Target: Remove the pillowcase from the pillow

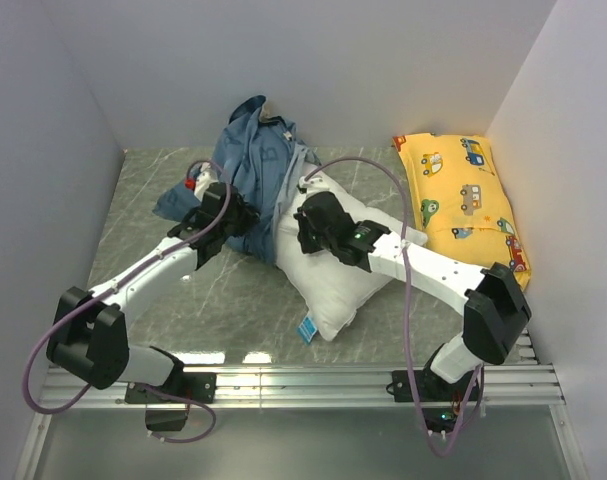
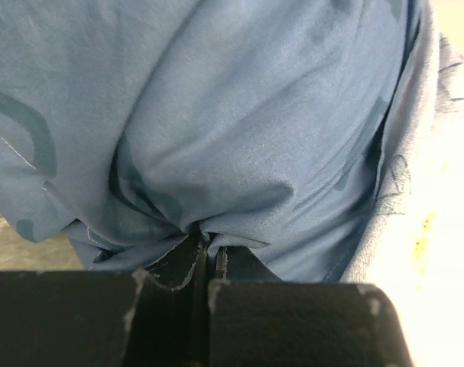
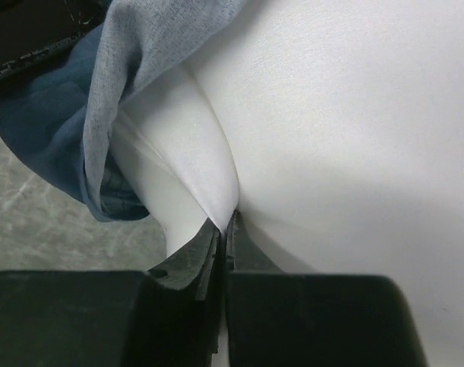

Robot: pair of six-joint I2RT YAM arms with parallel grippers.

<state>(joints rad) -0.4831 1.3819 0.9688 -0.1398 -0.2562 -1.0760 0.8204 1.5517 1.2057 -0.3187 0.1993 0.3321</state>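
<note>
1. Left gripper (image 2: pixel 206 248) sits closest to its wrist camera, jaws clamped tight on a bunched fold of the pillowcase (image 2: pixel 216 115). Right gripper (image 3: pixel 226 225) is likewise closest in its view, jaws pinched shut on a raised ridge of the pillow (image 3: pixel 354 153) skin.
2. Table (image 1: pixel 233 310): grey marbled top. Everything lies on it.
3. Pillow: white and plump, lying diagonally mid-table with the near end bare. Its far-left end meets the pillowcase edge, which drapes onto it in the right wrist view. Looks light and very soft, so it will likely squash and drag rather than stay put. The pinch holds only surface cloth and could slip, so a deeper bite at a corner or seam would anchor better.
4. Pillowcase: dark blue with faint print, heaped at the far left of the pillow, partly turned to show its paler inside. Thin, limp and slightly slick-looking. Seems nearly off. Best held at a gathered fold or the open hem and pulled away from the pillow.
5. Yellow pillow (image 1: pixel 463 195): car print, against the right wall, well apart. Not part of this job.
6. Tag (image 1: pixel 309 327): small, blue and white, at the pillow's near edge.
</note>
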